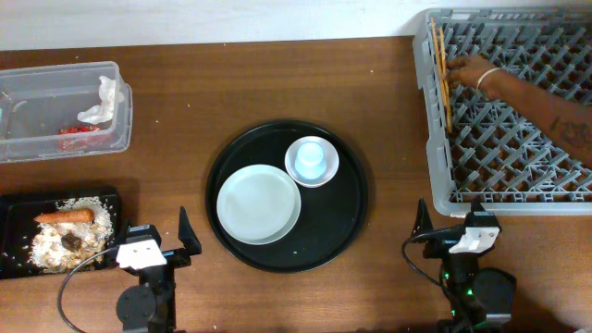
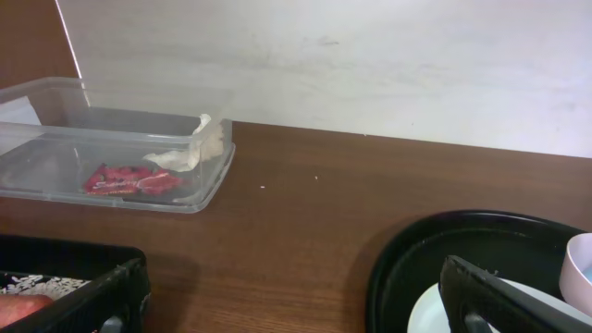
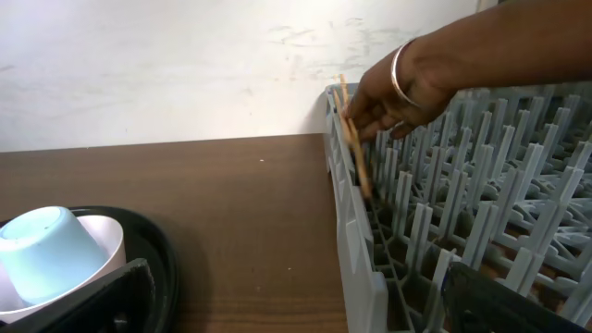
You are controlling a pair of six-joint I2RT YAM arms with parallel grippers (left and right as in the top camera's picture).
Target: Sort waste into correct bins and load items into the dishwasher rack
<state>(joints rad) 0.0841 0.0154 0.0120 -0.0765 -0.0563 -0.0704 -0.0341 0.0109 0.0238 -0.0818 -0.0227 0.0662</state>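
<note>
- Rice and beige food scraps lie in a shallow black rectangular tray at the table's near left corner. An orange carrot rests on top and a small dark scrap sits among them.
- A clear plastic tub sits by the table's left edge, farther back. It holds crumpled white tissue at its right end and a red wrapper by its near wall.
- A round black tray sits at the table's centre. It carries a round white plate on its left side and a small white bowl just beside the plate, toward the far right.
- A light-blue cup sits upturned inside that bowl.
- A grey dishwasher rack fills the table's far right corner. Two wooden chopsticks lie along the inside of its left wall.
- A person's hand with a pale bangle reaches in from the right, fingertips at the chopsticks.
- The table is dark brown wood, and a plain white wall rises behind its far edge.
- The left gripper hovers at the near edge, between the rectangular tray and the round tray. It points toward the far edge with its fingers spread wide and holds nothing.
- The right gripper hovers at the near edge, just before the rack's near left corner. Its fingers are also spread wide and empty.
</note>
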